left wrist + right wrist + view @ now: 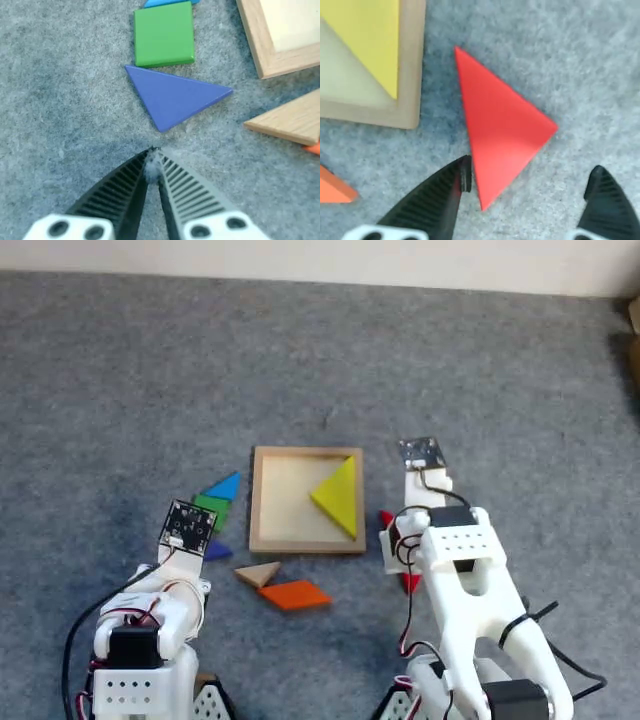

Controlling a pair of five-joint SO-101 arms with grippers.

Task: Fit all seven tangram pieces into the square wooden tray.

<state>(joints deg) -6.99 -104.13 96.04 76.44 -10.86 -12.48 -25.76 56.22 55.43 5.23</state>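
The square wooden tray (pixel 262 502) lies mid-table with a yellow triangle (pixel 340 498) in its right half. In the left wrist view my left gripper (pixel 153 152) is shut and empty, its tips just short of a dark blue triangle (pixel 175 97); a green square (pixel 164 34) and a light blue piece (pixel 170 2) lie beyond it. My right gripper (pixel 530 182) is open, and a red triangle (pixel 500 130) lies flat on the carpet with its lower corner between the fingers. From above, the right arm (pixel 455 550) hides most of the red triangle (pixel 386 518).
A plain wood triangle (pixel 258 573) and an orange parallelogram (pixel 295 594) lie in front of the tray, between the two arms. The tray's corner (pixel 260 45) is close to the blue triangle. The tray's rim (pixel 412 65) runs beside the red triangle. Grey carpet covers the table.
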